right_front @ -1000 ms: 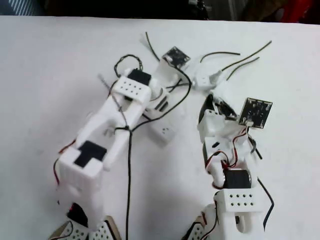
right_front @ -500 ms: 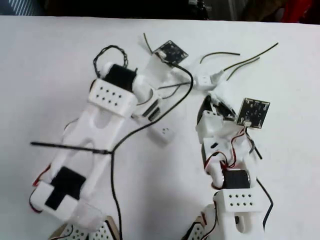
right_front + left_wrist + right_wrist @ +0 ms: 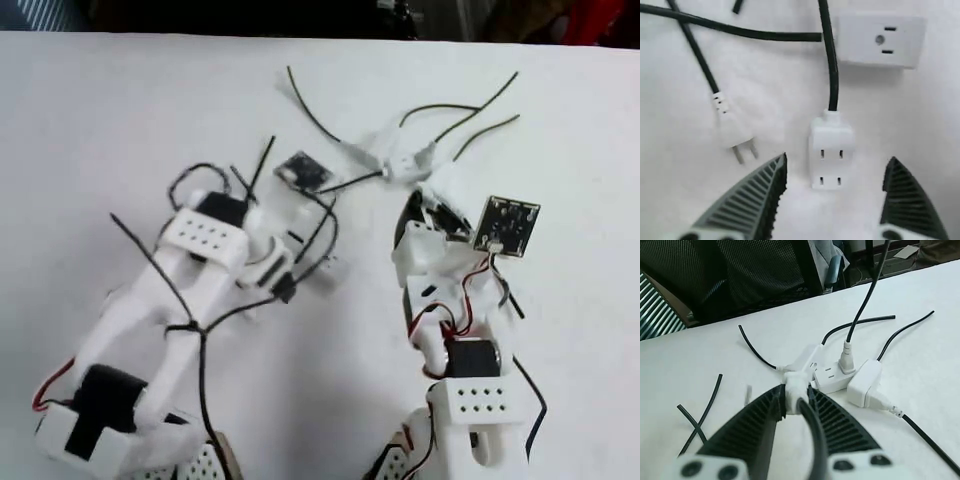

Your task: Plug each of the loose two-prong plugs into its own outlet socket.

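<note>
Left wrist view: the left gripper (image 3: 837, 161) hangs with its jaws spread wide over a white extension socket (image 3: 830, 156) on a black cord (image 3: 832, 75), probably lining up a grasp. Just beside the socket lies a loose two-prong plug (image 3: 735, 134), prongs bare and mated to nothing. A white wall-type outlet (image 3: 880, 40) sits farther off, unfilled.

In the high view, the left arm (image 3: 150, 310) leans over this patch of the table (image 3: 100, 120), while the right arm (image 3: 450, 290) stands near a tangle of sockets and cords (image 3: 400, 157).

Right wrist view: the right gripper (image 3: 796, 390) is pinched tight on a small white plug body (image 3: 791, 379), its dark lead (image 3: 812, 432) trailing back between the jaws. It looks poised to carry the plug to the power block (image 3: 832, 377) just ahead, where a seated plug (image 3: 847, 360) already fills one socket.
</note>
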Robot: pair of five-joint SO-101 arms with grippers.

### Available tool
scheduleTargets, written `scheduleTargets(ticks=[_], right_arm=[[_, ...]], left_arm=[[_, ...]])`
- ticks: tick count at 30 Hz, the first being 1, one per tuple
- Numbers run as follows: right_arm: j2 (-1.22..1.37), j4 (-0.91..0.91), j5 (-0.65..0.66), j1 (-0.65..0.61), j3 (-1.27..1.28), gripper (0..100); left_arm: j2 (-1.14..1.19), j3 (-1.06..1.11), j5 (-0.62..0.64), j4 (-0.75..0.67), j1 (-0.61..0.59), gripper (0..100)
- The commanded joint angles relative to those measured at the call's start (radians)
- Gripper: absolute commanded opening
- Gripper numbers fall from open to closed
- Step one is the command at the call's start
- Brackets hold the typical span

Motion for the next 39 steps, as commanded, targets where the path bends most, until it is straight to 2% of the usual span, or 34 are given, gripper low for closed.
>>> scheduleTargets(ticks=[1,7,11,19,24,29,39], right_arm=[[-0.016,-0.018,0.005,-0.021,-0.008,1.7],[-0.016,0.062,0.155,-0.15,-0.009,1.8],[-0.016,0.171,0.252,-0.242,-0.043,1.8],[-0.015,0.369,0.396,-0.495,-0.129,1.8],[0.005,0.415,0.45,-0.601,-0.173,1.7],[0.197,0.417,0.451,-0.664,-0.267,1.7],[0.664,0.415,0.451,-0.733,-0.526,1.7]], left_arm=[[-0.113,-0.003,-0.008,-0.021,-0.082,34],[-0.367,0.021,-0.005,0.109,-0.088,34],[-0.587,0.138,0.014,0.12,-0.17,34],[-0.954,0.529,0.049,-0.043,-0.535,35],[-1.121,0.773,0.049,-0.175,-0.67,35],[-1.253,0.888,0.055,-0.21,-0.717,34],[-1.414,0.976,0.057,-0.204,-0.722,34]])
